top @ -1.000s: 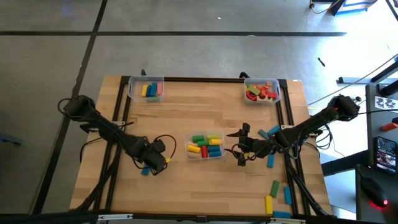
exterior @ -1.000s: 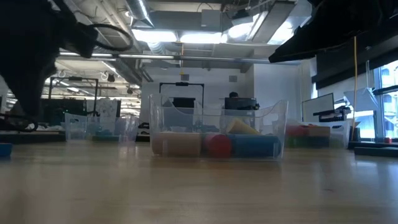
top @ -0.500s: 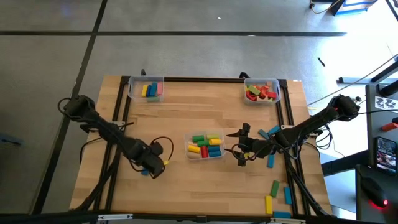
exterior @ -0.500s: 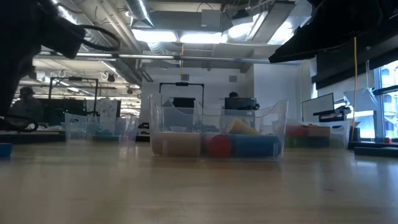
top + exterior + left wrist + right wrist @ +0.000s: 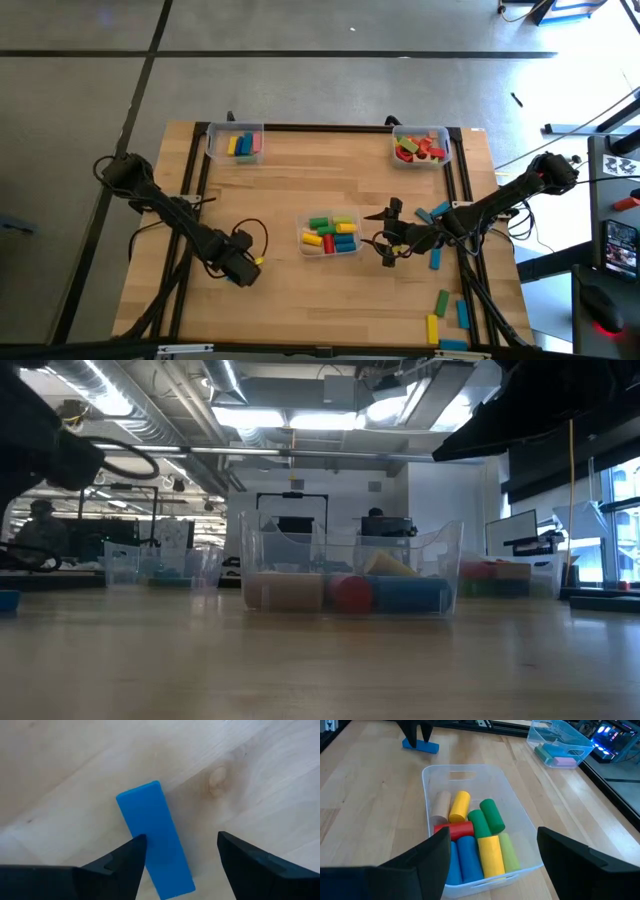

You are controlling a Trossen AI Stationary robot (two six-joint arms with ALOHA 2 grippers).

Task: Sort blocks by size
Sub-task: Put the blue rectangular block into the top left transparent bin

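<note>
Left gripper [image 5: 177,851]: jaws spread wide, nothing held, poised over a blue block [image 5: 155,840] on the table [image 5: 290,190].
Detail: in the left wrist view the block lies flat on the bare wood between the two dark fingers [image 5: 120,862], nearer one than the other, with a gap showing at the wider side; judged a straddle set up so the jaws can close across its short width. Right gripper [image 5: 388,248]: wide open, empty, waiting just beside the centre bin [image 5: 331,235], which holds short yellow, green, red and blue cylinders, a likely size group. Far bins [image 5: 235,141] carry other sorted pieces. Loose blocks [image 5: 440,300] lie close together by the right edge, unsorted. Task judged partly done.
</note>
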